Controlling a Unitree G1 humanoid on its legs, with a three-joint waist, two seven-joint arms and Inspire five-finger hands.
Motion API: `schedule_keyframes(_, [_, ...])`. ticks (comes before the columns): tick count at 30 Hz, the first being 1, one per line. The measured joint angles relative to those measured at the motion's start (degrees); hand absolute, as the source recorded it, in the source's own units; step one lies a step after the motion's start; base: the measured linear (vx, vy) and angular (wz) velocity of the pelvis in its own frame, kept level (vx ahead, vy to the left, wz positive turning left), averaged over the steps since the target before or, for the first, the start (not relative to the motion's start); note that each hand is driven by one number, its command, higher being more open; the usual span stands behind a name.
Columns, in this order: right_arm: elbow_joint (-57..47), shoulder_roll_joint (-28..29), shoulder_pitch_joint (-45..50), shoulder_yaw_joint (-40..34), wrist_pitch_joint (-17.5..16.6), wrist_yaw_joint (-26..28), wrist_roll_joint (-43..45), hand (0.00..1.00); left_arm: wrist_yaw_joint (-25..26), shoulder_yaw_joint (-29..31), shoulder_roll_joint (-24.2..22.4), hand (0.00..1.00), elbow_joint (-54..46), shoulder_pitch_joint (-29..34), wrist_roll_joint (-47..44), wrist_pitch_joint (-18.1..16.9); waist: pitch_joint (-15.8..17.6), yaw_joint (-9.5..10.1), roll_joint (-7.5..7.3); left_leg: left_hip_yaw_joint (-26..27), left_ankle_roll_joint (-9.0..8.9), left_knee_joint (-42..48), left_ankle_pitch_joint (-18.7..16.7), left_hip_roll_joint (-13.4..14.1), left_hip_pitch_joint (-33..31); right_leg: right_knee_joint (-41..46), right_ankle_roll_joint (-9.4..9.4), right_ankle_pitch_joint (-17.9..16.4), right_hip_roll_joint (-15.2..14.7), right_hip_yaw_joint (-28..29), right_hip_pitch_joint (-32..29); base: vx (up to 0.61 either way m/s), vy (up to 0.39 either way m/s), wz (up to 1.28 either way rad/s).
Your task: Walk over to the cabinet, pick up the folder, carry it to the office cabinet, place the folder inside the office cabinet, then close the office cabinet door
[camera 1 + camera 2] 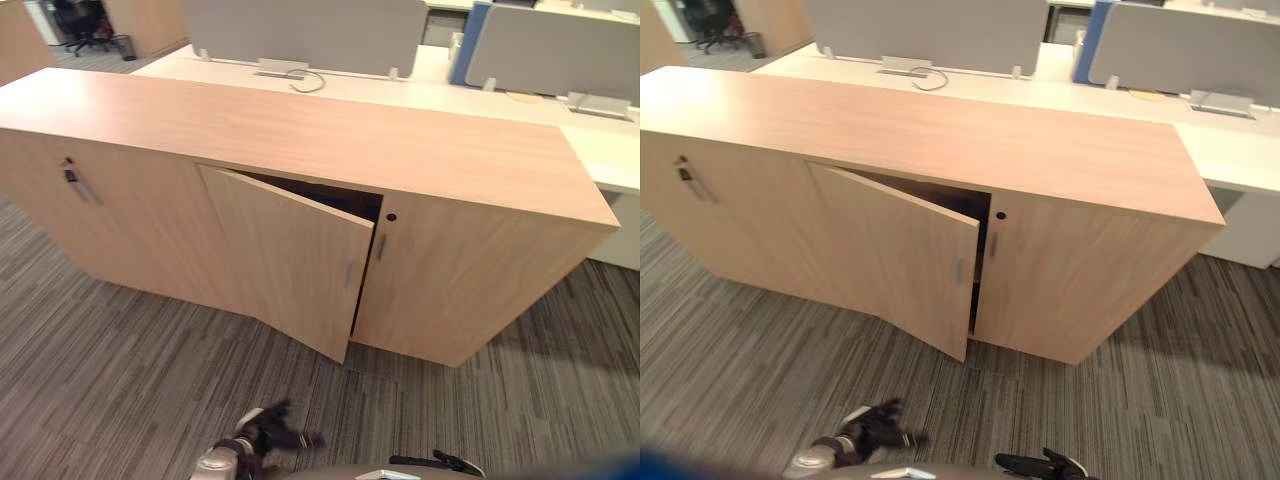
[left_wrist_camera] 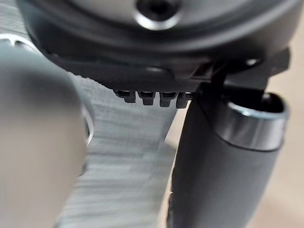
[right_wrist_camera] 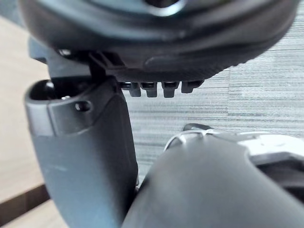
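Down at the near edge of the head views, both hands hang low over the striped grey carpet (image 1: 120, 380), well apart from the office cabinet (image 1: 480, 260). The left hand (image 1: 262, 435) sits left of centre with its dark fingers loosely spread, one lifted towards the cabinet and another pointing right, closed on nothing. The right hand (image 1: 440, 463) lies further right, seen edge-on, its fingers stretched out flat and relaxed. In each wrist view the thumb stands straight out from the palm, the left thumb (image 2: 223, 166) and the right thumb (image 3: 85, 156) alike, with carpet past them.

The cabinet is long, low and of pale wood, with a bare top. Its middle door (image 1: 290, 255) stands ajar: it is hinged on its left, and its free right edge is swung out towards the near side. A slim metal handle (image 1: 349, 274) is set close to that edge. The interior behind it is dark, so whether the folder lies inside cannot be told. The right door is flush and carries its own handle (image 1: 381, 246), with a small round keyhole (image 1: 390, 217) just above. The left door is flush too, with a dark key (image 1: 69, 174) beside its handle.

Beyond the cabinet, a white desk (image 1: 450, 95) holds grey divider panels (image 1: 300, 35) and a looped pale cable (image 1: 308, 80). An office chair (image 1: 85, 25) stands at the far left.
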Motion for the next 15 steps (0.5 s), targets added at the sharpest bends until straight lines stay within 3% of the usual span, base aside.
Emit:
schedule_keyframes(1, [0.0, 0.1, 0.0, -0.2, 0.2, -0.4, 0.0, 1.0, 1.3, 0.5, 0.0, 1.0, 0.0, 0.5, -1.4, 0.3, 0.3, 0.12, 0.0, -2.0, -0.02, 2.0, 0.1, -0.1, -0.6, 0.0, -0.26, 0.0, 0.1, 1.1, 0.5, 0.13, -0.021, -0.8])
schedule_keyframes(2, [-0.1, -0.1, 0.2, -0.1, 0.5, -1.1, -0.2, 1.0, 3.4, 0.8, -0.3, 1.0, 0.1, 2.1, -3.8, 0.6, 0.2, 0.81, 0.35, -7.8, -1.55, 2.3, -1.0, -1.8, -1.1, 0.2, -0.47, 0.1, 0.1, 3.8, 0.6, 0.16, 0.03, -1.13])
schedule_keyframes(4, [-0.2, -0.3, 0.1, 0.0, 0.9, -2.1, -0.3, 1.0, 5.7, 1.9, -2.4, 1.0, -0.1, 5.1, -7.1, 0.9, 0.1, 1.84, 1.04, -16.5, -2.45, -7.1, -1.1, -6.1, 1.0, 0.3, -0.23, 0.4, -0.3, 8.0, 0.3, 0.15, 0.083, -1.15])
schedule_keyframes(6, [-0.2, 0.2, 0.5, 0.1, 0.9, -2.4, 0.0, 1.0, 7.5, 2.7, -2.6, 1.0, -0.2, 5.9, -8.7, 0.4, -0.4, 2.24, -0.16, -16.9, -2.18, -13.1, 3.3, -8.5, 4.7, -0.4, 0.45, 0.6, -1.6, 10.2, 0.4, 0.14, 0.091, -0.49])
schedule_keyframes(11, [-0.4, 1.8, 1.6, 0.1, 0.7, -3.2, 0.1, 1.0, 7.9, 1.8, -4.3, 1.0, -2.2, 6.0, -10.6, -0.3, -2.5, 2.65, -2.43, -13.3, -0.74, -22.2, 6.1, -11.2, 9.6, -4.0, 2.26, 2.1, -4.0, 12.7, 1.6, 0.1, 0.1, -0.27])
schedule_keyframes(15, [-1.6, 2.0, 2.5, 1.5, 0.1, -3.5, 0.1, 1.0, 7.7, -0.9, -4.3, 1.0, -3.0, 5.8, -10.9, -0.9, -3.0, 2.61, -2.54, -12.6, -0.28, -27.9, 8.4, -12.7, 12.9, -4.8, 2.73, 2.4, -4.8, 12.9, 2.4, 0.06, 0.057, -0.08])
